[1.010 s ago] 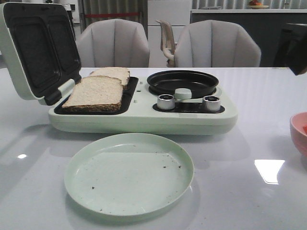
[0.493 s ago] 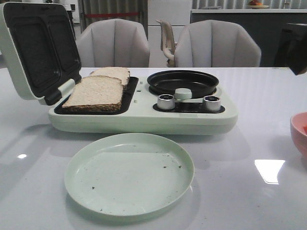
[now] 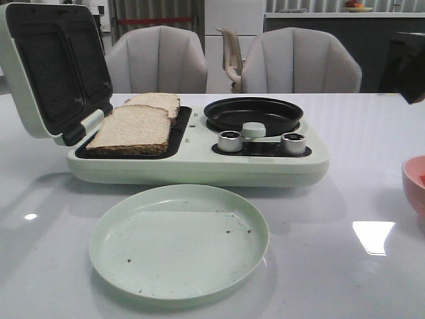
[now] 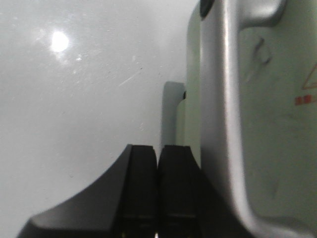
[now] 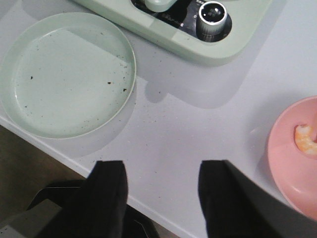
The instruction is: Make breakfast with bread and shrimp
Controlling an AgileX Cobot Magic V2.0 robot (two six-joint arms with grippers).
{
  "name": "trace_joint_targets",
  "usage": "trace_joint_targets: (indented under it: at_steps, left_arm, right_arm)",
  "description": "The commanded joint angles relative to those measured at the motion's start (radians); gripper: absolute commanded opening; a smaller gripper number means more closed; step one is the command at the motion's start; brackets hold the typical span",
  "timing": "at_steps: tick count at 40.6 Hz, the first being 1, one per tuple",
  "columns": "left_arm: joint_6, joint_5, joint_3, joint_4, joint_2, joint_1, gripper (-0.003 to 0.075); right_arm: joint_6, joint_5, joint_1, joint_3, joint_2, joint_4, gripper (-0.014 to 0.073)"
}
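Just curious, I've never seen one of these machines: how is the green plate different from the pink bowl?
The green plate is shallow and flat, the pink bowl deeper with a raised wall. The plate holds only dark crumbs; the bowl holds a shrimp. The plate sits in front of the breakfast maker, the bowl off at the table's right edge. Both are round and rest on the white table.

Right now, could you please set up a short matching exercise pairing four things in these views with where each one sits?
Things:
1. bread
2. shrimp
3. green plate
4. black pan

Places:
A. in the pink bowl
B. on the table, in front of the breakfast maker
C. on the open sandwich tray at the maker's left
D. set in the maker's right half, behind the knobs

Pairs: 1-C, 2-A, 3-B, 4-D
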Motion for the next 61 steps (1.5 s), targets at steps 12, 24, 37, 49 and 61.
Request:
trace_joint_targets:
  at_steps: [12,24,37,49,61]
  left_arm:
    - [0.1,-0.038,-0.048,-0.147,-0.054,-0.118,0.0101]
    - [0.102,-0.12,0.021,-0.057,-0.104,-0.252,0.0101]
    - [0.102,-0.237,0.214,0.106,-0.246,-0.421,0.0101]
    - [0.081,-0.322,0.44,0.263,-0.465,-0.591,0.0102]
    - [-0.15,-0.324,0.647,0.425,-0.735,-0.636,0.0103]
  right_arm:
    - [0.001,-0.059,-0.006,-0.026,-0.017,-0.005,0.0453]
    - [0.001,-0.059,-0.006,-0.026,-0.017,-0.005,0.0453]
    - [0.001,-0.059,-0.006,-0.026,-0.017,-0.005,0.0453]
    - [0.001,-0.059,-0.006,-0.026,-0.017,-0.005,0.0453]
    - [0.001,-0.059,-0.006,-0.026,-0.017,-0.005,0.0453]
